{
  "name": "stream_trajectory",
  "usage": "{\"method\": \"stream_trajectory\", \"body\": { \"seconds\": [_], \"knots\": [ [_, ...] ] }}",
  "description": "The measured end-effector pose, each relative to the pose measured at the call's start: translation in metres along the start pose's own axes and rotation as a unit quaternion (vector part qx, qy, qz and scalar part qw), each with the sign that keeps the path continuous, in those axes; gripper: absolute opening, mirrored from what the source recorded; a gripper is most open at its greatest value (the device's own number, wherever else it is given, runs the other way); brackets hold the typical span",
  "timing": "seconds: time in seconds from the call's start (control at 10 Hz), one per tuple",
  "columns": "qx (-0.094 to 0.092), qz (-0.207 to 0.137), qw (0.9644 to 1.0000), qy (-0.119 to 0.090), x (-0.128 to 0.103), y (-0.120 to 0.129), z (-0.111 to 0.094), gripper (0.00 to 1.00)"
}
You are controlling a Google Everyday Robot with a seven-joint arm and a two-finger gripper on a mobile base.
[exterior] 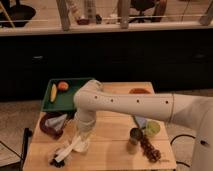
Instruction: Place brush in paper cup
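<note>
The brush (64, 153) lies slanted near the front left corner of the wooden table (112, 152), its white handle pointing up right and its black bristle end (55, 161) at the lower left. My gripper (77, 143) points down from the white arm (125, 104), right at the upper end of the handle. A pale round shape that looks like the paper cup (85, 146) stands just right of the gripper, partly hidden by it.
A green tray (70, 102) with a banana (53, 92) and an orange (62, 86) sits at the back left. A dark red dish (50, 125) is left of the arm. A dark can (134, 140), a yellow-green cup (152, 129) and a brown cluster (150, 150) stand at the right.
</note>
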Motion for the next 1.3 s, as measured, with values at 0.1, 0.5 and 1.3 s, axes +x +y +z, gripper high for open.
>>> {"method": "stream_trajectory", "body": {
  "seconds": [0.1,0.5,1.3],
  "knots": [
    [0.002,0.003,1.0,0.001,0.002,0.0,0.0,0.0],
    [0.006,0.017,0.9998,-0.003,0.01,0.001,0.002,0.07],
    [0.015,0.038,0.999,-0.019,0.026,0.002,0.001,0.8]
  ]
}}
